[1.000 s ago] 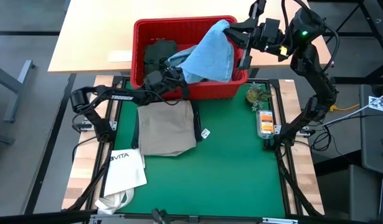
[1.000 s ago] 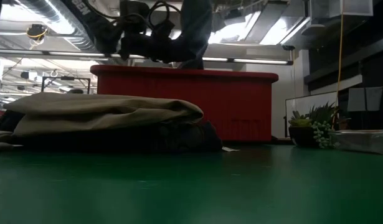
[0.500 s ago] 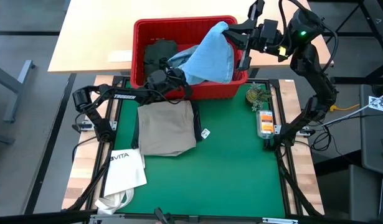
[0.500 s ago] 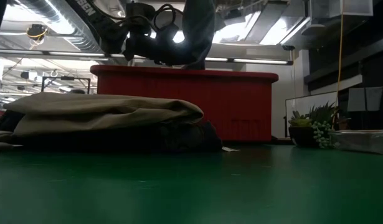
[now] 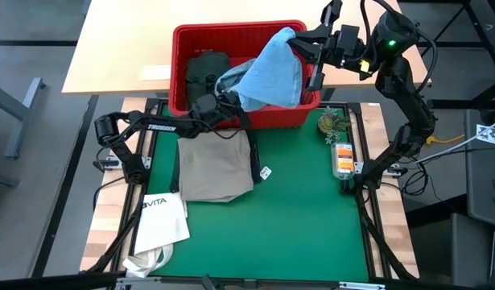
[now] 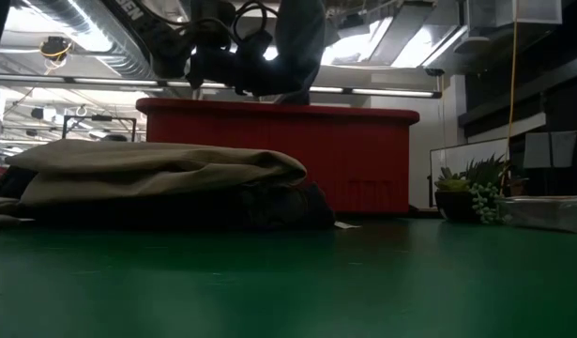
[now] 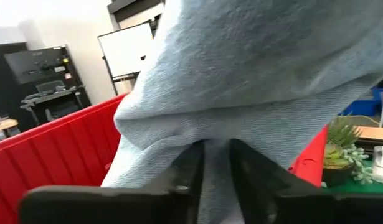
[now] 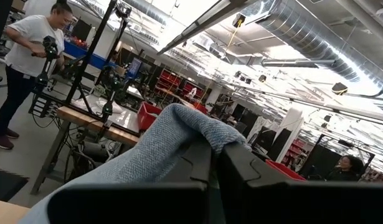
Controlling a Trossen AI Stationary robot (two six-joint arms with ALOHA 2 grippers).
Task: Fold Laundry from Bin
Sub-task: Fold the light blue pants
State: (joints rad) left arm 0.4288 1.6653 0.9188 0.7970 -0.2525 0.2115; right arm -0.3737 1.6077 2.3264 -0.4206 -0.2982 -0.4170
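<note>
From above, I've got the light blue jeans (image 5: 267, 72) strung between both my arms over the red bin (image 5: 183, 36). My right gripper (image 5: 305, 47) pinches the top edge high over the bin's far right corner, jaws clamped on the denim, so the cloth hangs free and shows its shape. My left gripper (image 5: 217, 103) sits low at the bin's near wall, right on the garment's lower edge. A dark green piece (image 5: 202, 68) lies inside the bin, waiting its turn. The khaki trousers (image 5: 216, 165) rest folded on the green mat (image 5: 303, 225) just in front of the bin, with the white VITA tote (image 5: 160, 219) nearer the corner.

At table level, the khaki stack (image 6: 157, 169) lies before the bin's red wall (image 6: 363, 160), and my left arm works above the rim.

Through my left wrist, denim (image 7: 260, 74) fills the middle; my fingers (image 7: 244, 168) stand narrow with a fold running between them. I judge that a grip, ready to spread the hem.

Through my right wrist, the jaws are closed tight on a ridge of blue cloth (image 8: 179, 127); a person (image 8: 29, 68) stands far off in the room.
</note>
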